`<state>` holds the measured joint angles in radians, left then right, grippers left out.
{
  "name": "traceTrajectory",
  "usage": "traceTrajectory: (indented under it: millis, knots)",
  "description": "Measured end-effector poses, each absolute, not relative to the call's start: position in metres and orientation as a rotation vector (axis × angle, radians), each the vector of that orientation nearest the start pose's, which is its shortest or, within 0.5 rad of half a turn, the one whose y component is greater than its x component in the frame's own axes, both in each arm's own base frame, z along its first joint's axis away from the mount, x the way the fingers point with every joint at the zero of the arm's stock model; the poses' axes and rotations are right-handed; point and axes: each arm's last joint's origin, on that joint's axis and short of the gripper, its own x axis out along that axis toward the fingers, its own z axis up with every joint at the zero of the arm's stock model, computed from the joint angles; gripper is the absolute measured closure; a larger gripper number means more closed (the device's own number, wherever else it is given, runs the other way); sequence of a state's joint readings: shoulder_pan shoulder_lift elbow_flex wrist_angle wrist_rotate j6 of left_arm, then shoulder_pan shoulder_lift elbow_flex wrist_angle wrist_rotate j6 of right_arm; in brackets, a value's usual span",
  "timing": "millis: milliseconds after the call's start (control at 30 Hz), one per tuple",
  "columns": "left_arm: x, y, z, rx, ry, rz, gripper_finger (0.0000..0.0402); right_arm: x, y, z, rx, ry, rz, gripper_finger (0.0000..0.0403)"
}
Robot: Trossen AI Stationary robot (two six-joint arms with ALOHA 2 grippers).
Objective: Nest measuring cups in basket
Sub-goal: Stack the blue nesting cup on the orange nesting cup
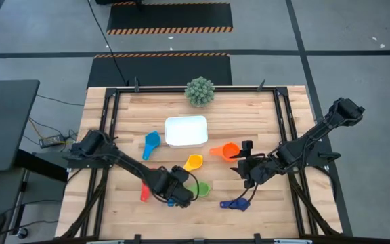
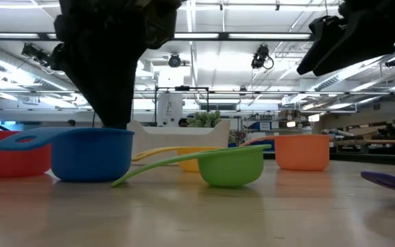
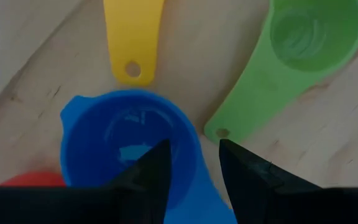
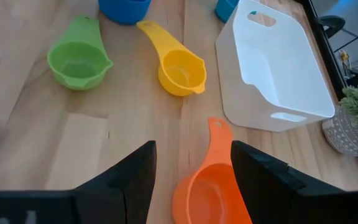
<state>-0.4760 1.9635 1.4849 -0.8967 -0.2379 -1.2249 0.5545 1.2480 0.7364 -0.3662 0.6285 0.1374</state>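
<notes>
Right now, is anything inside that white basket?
The basket looks empty: its white floor shows bare in the right wrist view and from above. The cups lie outside it on the table; the light blue cup is nearest. Nothing covers it.
</notes>
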Motion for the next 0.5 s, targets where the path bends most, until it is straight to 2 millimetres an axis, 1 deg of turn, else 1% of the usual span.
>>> traceTrajectory:
  millis: [133,400,500]
  knots:
    - [0.3483,-0.1677,0.1938,-0.581,1.166,0.577,0.026,0.2117,0.1112,0.2169,-0.351,0.708,-0.116,0.0188]
    - [0.3479,-0.1654,0.193,-0.574,1.18,0.588,0.026,0.2118,0.1119,0.2168,-0.344,0.713,-0.091,0.0188]
    - [0.3497,-0.1652,0.1852,-0.581,1.214,0.588,0.026,0.2122,0.1122,0.2172,-0.343,0.707,-0.09,0.0188]
